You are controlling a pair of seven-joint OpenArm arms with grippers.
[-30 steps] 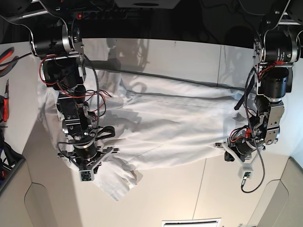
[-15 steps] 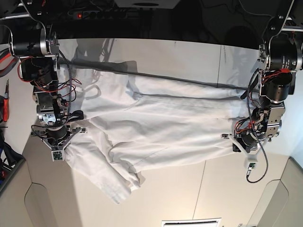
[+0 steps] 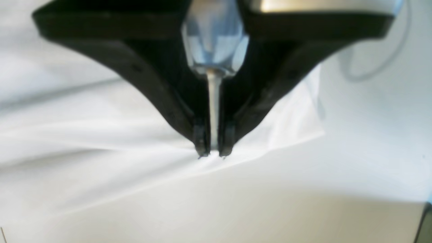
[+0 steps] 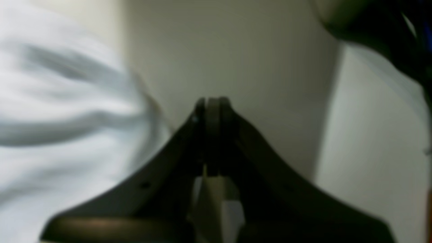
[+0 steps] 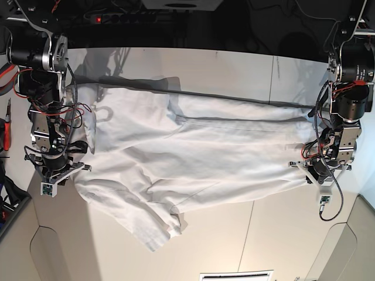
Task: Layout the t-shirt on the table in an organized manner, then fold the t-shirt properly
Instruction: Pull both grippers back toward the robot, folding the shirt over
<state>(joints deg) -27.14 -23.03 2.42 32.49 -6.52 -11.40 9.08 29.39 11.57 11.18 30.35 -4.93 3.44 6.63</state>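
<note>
T-shirt (image 5: 193, 158) lying across mid-frame on table (image 5: 234, 246), soft & wrinkly
Left gripper (image 3: 213, 156) pinching shirt's edge at right of frame; right gripper (image 4: 212, 100) closed, holding nothing visible; limp cloth, prob. best gripping at hems/corners

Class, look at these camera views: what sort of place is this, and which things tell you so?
Probably a robotics lab or workshop: two exposed-wire arms work a t-shirt on a purpose-built table, with red-handled tools kept at the side.
</note>
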